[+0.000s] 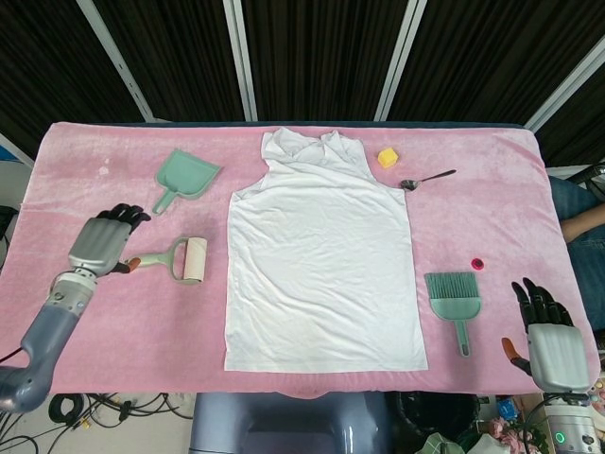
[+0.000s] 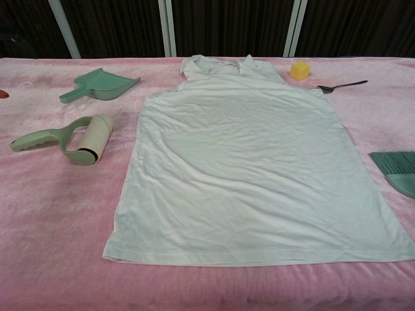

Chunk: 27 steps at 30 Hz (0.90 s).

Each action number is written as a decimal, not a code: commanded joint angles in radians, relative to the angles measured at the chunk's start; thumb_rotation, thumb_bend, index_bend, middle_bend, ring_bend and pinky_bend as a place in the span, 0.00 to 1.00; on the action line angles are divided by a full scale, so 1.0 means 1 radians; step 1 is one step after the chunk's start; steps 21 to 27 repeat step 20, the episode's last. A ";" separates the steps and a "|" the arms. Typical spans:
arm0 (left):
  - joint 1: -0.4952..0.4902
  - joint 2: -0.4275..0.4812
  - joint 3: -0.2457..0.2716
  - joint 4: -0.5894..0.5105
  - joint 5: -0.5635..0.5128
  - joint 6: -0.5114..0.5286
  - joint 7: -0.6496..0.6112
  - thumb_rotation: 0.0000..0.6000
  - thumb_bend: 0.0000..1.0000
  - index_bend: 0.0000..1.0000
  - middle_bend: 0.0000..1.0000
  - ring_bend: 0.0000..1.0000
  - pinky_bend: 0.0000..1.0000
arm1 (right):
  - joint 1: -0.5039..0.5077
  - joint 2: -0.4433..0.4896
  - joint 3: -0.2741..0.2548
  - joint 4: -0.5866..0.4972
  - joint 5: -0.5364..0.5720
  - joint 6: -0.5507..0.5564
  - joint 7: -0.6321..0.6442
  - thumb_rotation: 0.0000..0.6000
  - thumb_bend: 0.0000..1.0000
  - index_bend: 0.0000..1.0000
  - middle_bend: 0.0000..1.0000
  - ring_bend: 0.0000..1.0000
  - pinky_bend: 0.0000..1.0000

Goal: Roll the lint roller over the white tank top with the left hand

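The white tank top (image 1: 321, 255) lies flat in the middle of the pink table, also filling the chest view (image 2: 249, 162). The lint roller (image 1: 180, 259) (image 2: 68, 138), green handle and cream roll, lies on the cloth left of the top, nothing touching it. My left hand (image 1: 102, 242) hovers just left of the handle's end, fingers apart and empty; the chest view barely shows it. My right hand (image 1: 548, 339) hovers at the table's front right corner, fingers spread, holding nothing.
A green dustpan (image 1: 184, 178) lies behind the roller. A green brush (image 1: 455, 299) sits right of the top, with a small pink ring (image 1: 477, 263) beyond it. A yellow block (image 1: 387, 157) and a spoon (image 1: 427, 179) lie at the back right.
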 commanded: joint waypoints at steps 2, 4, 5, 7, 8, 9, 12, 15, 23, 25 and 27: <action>0.189 0.105 0.070 -0.127 0.188 0.244 -0.095 1.00 0.25 0.21 0.12 0.05 0.19 | 0.002 0.001 0.004 0.002 -0.002 0.002 0.005 1.00 0.21 0.00 0.04 0.09 0.21; 0.260 0.111 0.108 -0.129 0.227 0.308 -0.142 1.00 0.25 0.21 0.11 0.02 0.16 | 0.005 0.001 0.004 0.008 -0.013 0.004 0.008 1.00 0.21 0.00 0.04 0.09 0.21; 0.279 0.109 0.117 -0.126 0.240 0.326 -0.157 1.00 0.25 0.21 0.10 0.01 0.15 | 0.006 0.002 0.003 0.010 -0.016 0.004 0.009 1.00 0.21 0.00 0.04 0.09 0.21; 0.339 0.093 0.135 -0.096 0.284 0.388 -0.214 1.00 0.25 0.20 0.09 0.00 0.13 | 0.008 0.002 0.001 0.016 -0.025 0.002 0.015 1.00 0.21 0.00 0.04 0.09 0.21; 0.365 0.079 0.140 -0.075 0.301 0.415 -0.243 1.00 0.25 0.20 0.09 0.00 0.13 | 0.009 0.001 0.000 0.018 -0.028 0.002 0.017 1.00 0.20 0.00 0.04 0.09 0.21; 0.399 0.056 0.144 -0.042 0.322 0.448 -0.286 1.00 0.25 0.20 0.09 0.00 0.13 | 0.009 0.001 -0.001 0.022 -0.031 0.001 0.019 1.00 0.20 0.00 0.04 0.09 0.21; 0.452 0.010 0.142 0.029 0.345 0.492 -0.358 1.00 0.25 0.18 0.08 0.00 0.12 | 0.009 -0.001 -0.001 0.026 -0.034 0.005 0.023 1.00 0.20 0.00 0.04 0.09 0.21; 0.465 0.010 0.139 0.064 0.369 0.484 -0.365 1.00 0.25 0.16 0.07 0.00 0.12 | 0.009 -0.002 0.000 0.027 -0.039 0.009 0.028 1.00 0.21 0.00 0.04 0.09 0.21; 0.477 0.013 0.126 0.077 0.372 0.470 -0.391 1.00 0.25 0.16 0.07 0.00 0.12 | 0.008 -0.005 0.002 0.022 -0.038 0.012 0.026 1.00 0.20 0.00 0.04 0.09 0.21; 0.477 0.013 0.126 0.077 0.372 0.470 -0.391 1.00 0.25 0.16 0.07 0.00 0.12 | 0.008 -0.005 0.002 0.022 -0.038 0.012 0.026 1.00 0.20 0.00 0.04 0.09 0.21; 0.477 0.013 0.126 0.077 0.372 0.470 -0.391 1.00 0.25 0.16 0.07 0.00 0.12 | 0.008 -0.005 0.002 0.022 -0.038 0.012 0.026 1.00 0.20 0.00 0.04 0.09 0.21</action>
